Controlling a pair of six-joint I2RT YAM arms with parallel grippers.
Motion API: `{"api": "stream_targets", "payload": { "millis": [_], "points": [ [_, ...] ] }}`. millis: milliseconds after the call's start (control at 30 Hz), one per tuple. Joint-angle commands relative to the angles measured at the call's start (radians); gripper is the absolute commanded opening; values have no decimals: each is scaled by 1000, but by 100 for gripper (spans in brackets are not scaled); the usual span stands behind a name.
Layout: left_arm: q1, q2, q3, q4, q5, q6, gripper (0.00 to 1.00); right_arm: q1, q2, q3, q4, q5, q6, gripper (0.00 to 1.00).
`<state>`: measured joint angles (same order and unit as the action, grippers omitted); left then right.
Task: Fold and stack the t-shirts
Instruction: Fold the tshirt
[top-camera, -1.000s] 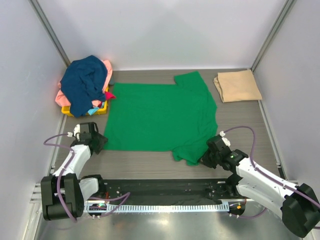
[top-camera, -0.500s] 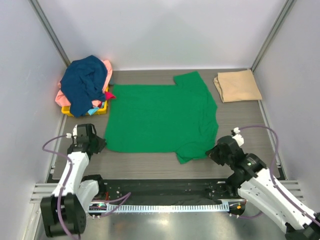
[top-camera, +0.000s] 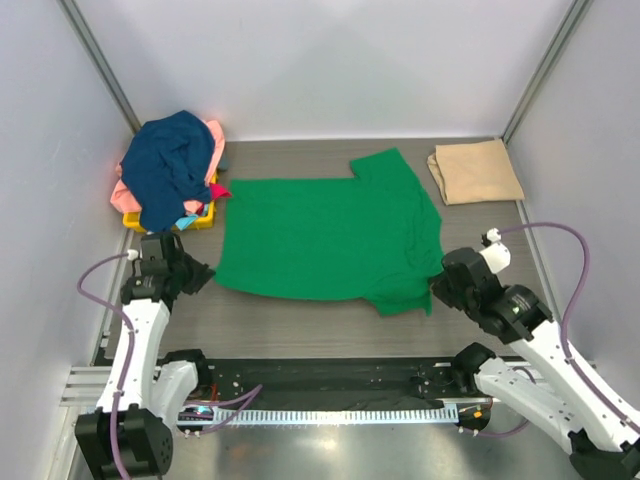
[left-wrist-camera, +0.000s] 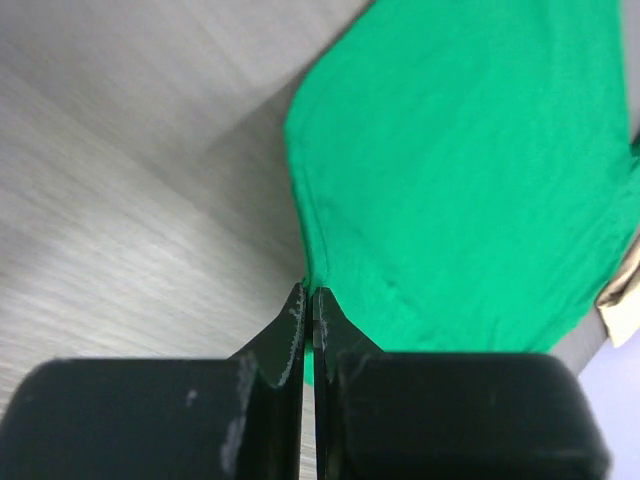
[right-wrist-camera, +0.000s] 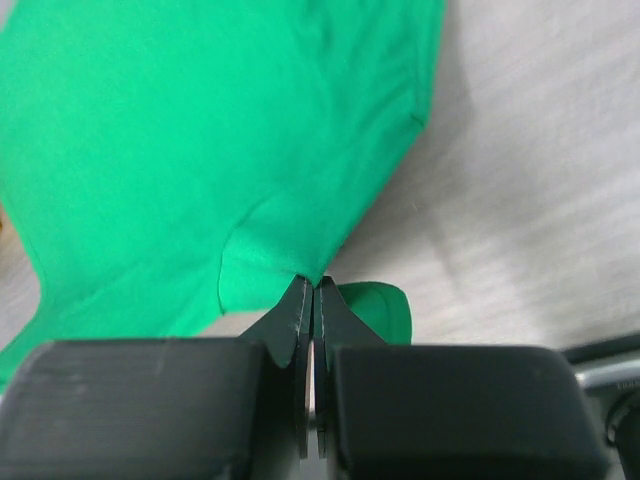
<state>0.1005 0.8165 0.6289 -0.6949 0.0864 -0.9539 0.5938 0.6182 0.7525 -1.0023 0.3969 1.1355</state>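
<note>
green t-shirt (top-camera: 325, 235) spread flat mid-desk (top-camera: 300, 325) | my left claw (left-wrist-camera: 308, 300) pinched shut on its near-left hem corner | my right claw (right-wrist-camera: 312, 290) clamped on its near-right sleeve edge | my call: lift both level, taut, fold away | folded tan t-shirt (top-camera: 476, 170) far right

— Where's the spread t-shirt (top-camera: 325, 235)?
— Middle of the table (top-camera: 300, 325). The heap of t-shirts (top-camera: 170, 170) is at the far left, the folded t-shirt (top-camera: 475, 170) at the far right.
— The grippers?
— Left gripper (top-camera: 205, 277) at its near left corner, right gripper (top-camera: 437, 292) at its near right sleeve.
</note>
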Motion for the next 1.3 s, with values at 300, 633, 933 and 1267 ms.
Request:
{"api": "stream_targets", "payload": {
  "millis": [300,633,933,1267],
  "points": [
    [-1,413,311,123,56,63,0,-182,416,274,241,44,-252,1],
    [-5,775,531,189,72,55,0,-350,787,445,373,0,-390,1],
    [-22,1061,936,-29,108,81,37,-495,1185,818,328,-122,-443,44],
    [-39,675,538,75,10,96,69,-512,924,519,379,-225,-487,95]
  ]
}}
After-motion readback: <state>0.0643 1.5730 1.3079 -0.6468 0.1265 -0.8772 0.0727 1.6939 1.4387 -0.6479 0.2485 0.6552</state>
